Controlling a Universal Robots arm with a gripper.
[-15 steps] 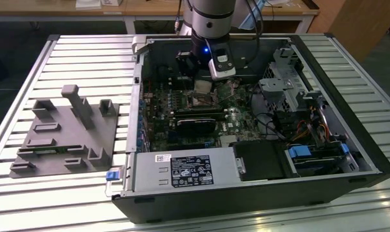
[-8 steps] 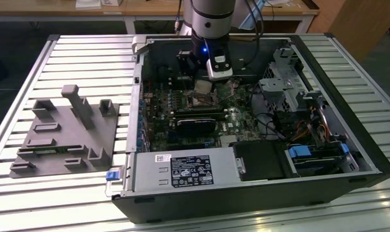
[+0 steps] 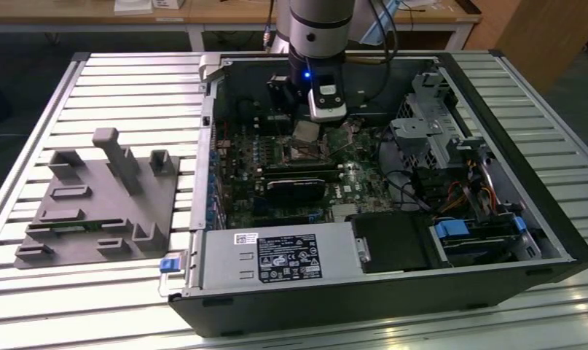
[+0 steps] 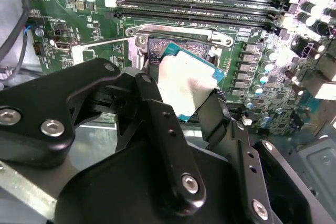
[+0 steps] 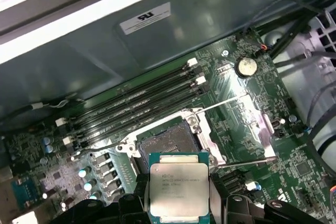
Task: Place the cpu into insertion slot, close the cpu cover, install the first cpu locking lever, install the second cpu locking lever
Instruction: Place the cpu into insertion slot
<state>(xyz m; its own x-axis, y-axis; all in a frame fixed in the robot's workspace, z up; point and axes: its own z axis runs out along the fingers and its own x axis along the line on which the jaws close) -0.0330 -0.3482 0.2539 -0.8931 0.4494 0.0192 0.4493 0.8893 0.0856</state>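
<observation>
At the exterior view's left, a grey moulded fixture [image 3: 99,197] lies on the slatted surface [image 3: 128,80]. Next to it is the open computer case [image 3: 371,299], with the green motherboard [image 3: 245,175] inside.

Over the middle of the board the arm [image 3: 313,29] reaches down into the case. In the second wrist view I see the gripper [image 4: 182,88] clamped on the cpu [image 4: 186,85]: one black finger [image 4: 152,85] presses on each of two opposite edges, and the chip is tilted.

In the first wrist view the cpu is just beside the insertion slot [image 5: 168,142] and hides its near edge. It is not seated, and the dark centre of the slot is bare. The cpu cover [image 5: 261,124] is swung open to the side of the slot. One thin wire lever [image 5: 226,103] and a second wire lever [image 5: 247,161] are both released. The long memory slots [image 5: 142,98] run just behind the slot.

At the exterior view's right is a metal drive cage [image 3: 425,138], with a blue-tabbed drive bay [image 3: 473,233] near the front corner.
</observation>
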